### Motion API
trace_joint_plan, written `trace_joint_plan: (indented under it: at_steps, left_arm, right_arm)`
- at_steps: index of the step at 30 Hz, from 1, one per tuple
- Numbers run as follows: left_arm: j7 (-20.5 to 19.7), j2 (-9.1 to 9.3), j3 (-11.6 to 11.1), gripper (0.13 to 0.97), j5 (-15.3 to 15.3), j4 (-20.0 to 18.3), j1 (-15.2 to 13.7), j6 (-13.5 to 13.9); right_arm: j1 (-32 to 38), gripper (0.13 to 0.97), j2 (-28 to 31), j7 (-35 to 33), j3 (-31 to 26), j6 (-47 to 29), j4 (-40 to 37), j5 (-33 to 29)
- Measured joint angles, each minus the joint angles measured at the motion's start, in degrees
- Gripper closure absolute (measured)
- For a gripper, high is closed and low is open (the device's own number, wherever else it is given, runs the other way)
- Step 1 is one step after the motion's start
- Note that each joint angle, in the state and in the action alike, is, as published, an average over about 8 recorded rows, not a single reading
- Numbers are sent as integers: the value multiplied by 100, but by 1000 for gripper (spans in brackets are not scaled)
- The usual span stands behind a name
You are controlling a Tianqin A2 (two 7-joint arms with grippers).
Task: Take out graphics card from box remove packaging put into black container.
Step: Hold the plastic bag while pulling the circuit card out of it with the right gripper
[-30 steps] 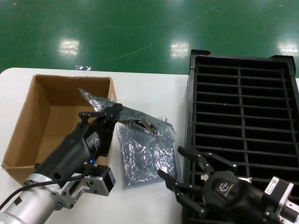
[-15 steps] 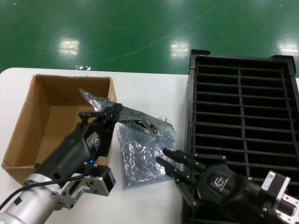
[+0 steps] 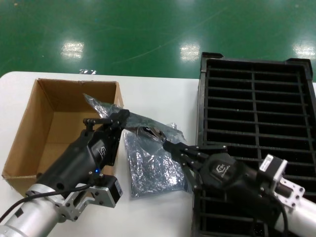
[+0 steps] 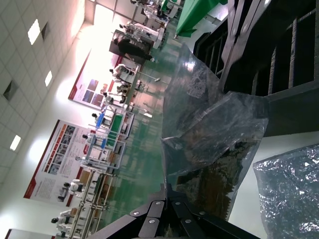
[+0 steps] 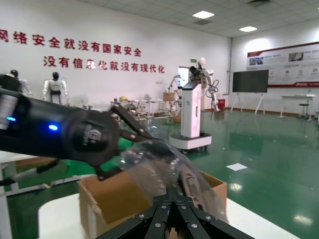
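Observation:
The packaging (image 3: 106, 109) is a crinkly grey bag held in the air beside the box (image 3: 34, 143), and it also shows in the middle of the left wrist view (image 4: 209, 124). The dark graphics card (image 4: 219, 172) shows through it, with its silver bracket (image 3: 150, 132) at the bag's right end. My left gripper (image 3: 120, 115) is shut on the bag near the box's right wall, its jaws pinched together (image 4: 169, 191). My right gripper (image 3: 168, 145) is shut but empty at the bag's other end (image 5: 174, 195). The black container (image 3: 254, 123) lies on the right.
A second identical grey bag (image 3: 153, 165) lies flat on the white table (image 3: 158, 94) under and between both grippers, also seen from the left wrist (image 4: 291, 184). My right arm's body (image 3: 232, 175) hangs over the container's near left slots. Green floor lies beyond the table.
My right gripper went from open by the container's near edge, forward and left to the held bag's right end, and shut there. The left gripper and bag stayed put.

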Motion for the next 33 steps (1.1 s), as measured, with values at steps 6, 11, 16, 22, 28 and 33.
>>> trace_joint_plan:
  at_steps: [6, 11, 16, 22, 28, 33]
  left_arm:
    - [0, 0, 0, 958, 0, 0, 0, 0]
    - [0, 0, 0, 958, 0, 0, 0, 0]
    - [0, 0, 0, 958, 0, 0, 0, 0]
    - [0, 0, 0, 958, 0, 0, 0, 0]
    - [0, 0, 0, 958, 0, 0, 0, 0]
    - [0, 0, 0, 958, 0, 0, 0, 0]
  right_arm:
    - [366, 959, -234, 2, -102, 37, -493, -93]
    - [569, 961, -393, -17, -165, 93, -811, -184]
    - [695, 961, -495, -75, -188, 124, -1045, -253]
    - [794, 948, -584, -164, -168, 126, -1249, -280]
    - [853, 918, -655, -224, -153, 93, -1334, -279]
    - [884, 864, -716, -254, -171, 51, -1342, -280]
